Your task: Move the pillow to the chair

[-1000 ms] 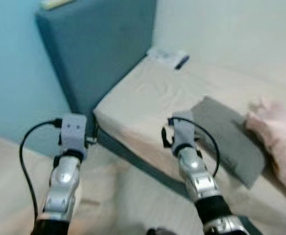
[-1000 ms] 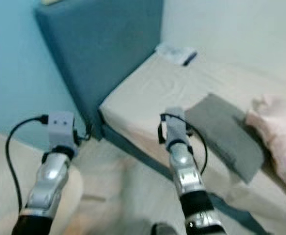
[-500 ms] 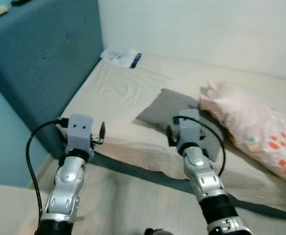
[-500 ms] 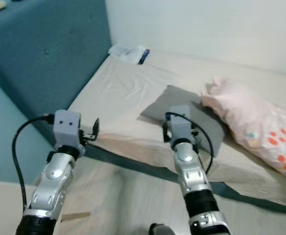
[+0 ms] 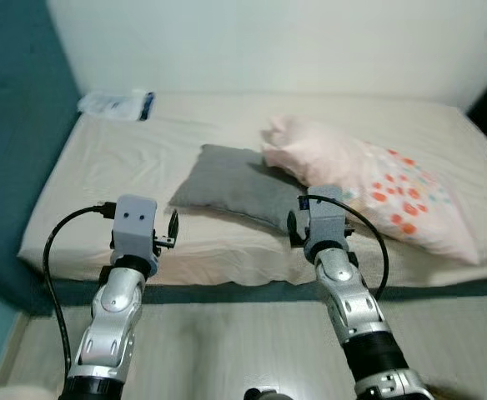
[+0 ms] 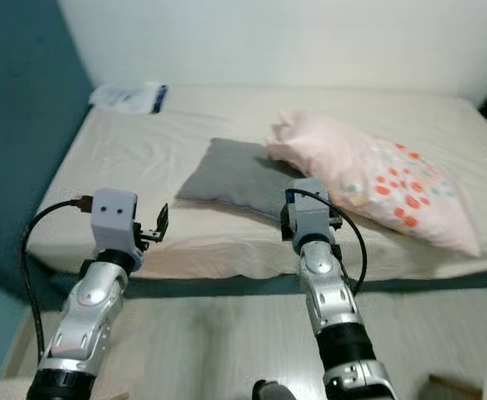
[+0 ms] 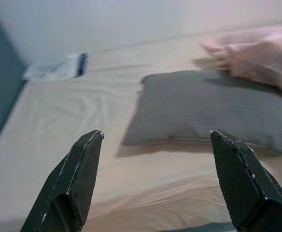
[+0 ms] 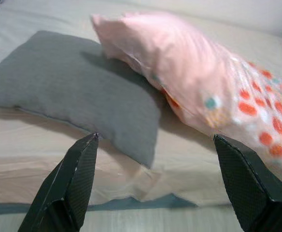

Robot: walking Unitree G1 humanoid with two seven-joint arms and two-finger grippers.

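The robot stands at the near edge of the bed with both arms raised over the floor. The left gripper has its fingers spread wide with nothing between them, and the right gripper is the same, wide and empty. Neither touches anything.

Two pillows lie on the sheet: a gray pillow toward the middle, and a pink pillow with orange and teal dots to its right, its far-left end resting over the gray one's right edge. The task does not say which one is meant (the gray lies closest to both grippers).

The main risk is picking the wrong pillow, or dragging both, since they overlap. A soft pillow could also sag out of a pinch at one corner. No chair is visible, so the carry route is unknown.

A white and blue packet lies at the far left corner; its print is too blurred to read.
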